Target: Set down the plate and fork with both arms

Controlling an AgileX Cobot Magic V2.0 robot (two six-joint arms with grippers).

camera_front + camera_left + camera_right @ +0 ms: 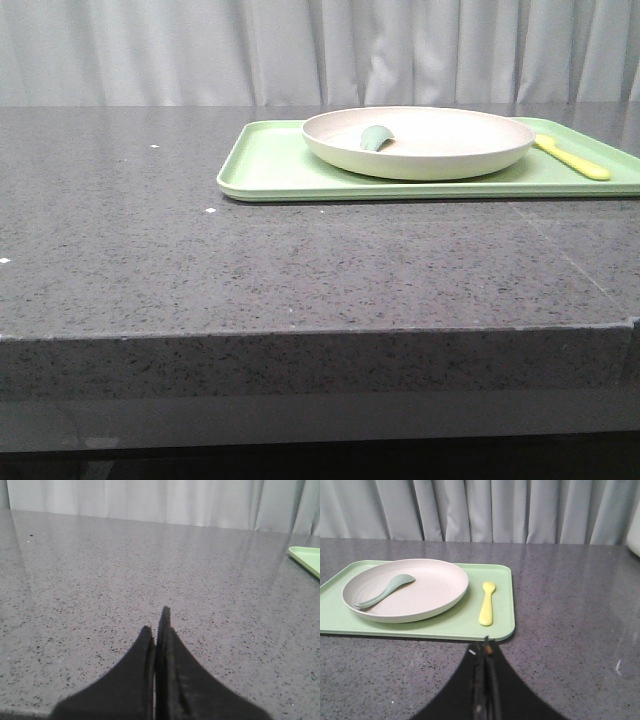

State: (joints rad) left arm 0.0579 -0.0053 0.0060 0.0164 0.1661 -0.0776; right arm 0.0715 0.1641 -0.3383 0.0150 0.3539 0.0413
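Note:
The cream plate (450, 150) lies on a light green tray (270, 170) at the table's far right, also in the right wrist view (425, 592). A green-grey spoon-like piece (376, 137) lies in the plate, also in the right wrist view (385, 590). The pale yellow fork (572, 157) lies on the tray right of the plate, also in the right wrist view (487, 603). My right gripper (484, 647) is shut and empty, just short of the tray's near edge. My left gripper (156, 620) is shut and empty over bare table, far from the tray.
The grey speckled table (150, 250) has its front edge (300, 335) close to the camera. White curtains (300, 50) hang behind it. A tray corner (306, 557) shows in the left wrist view. A white object (635, 540) sits at the edge of the right wrist view.

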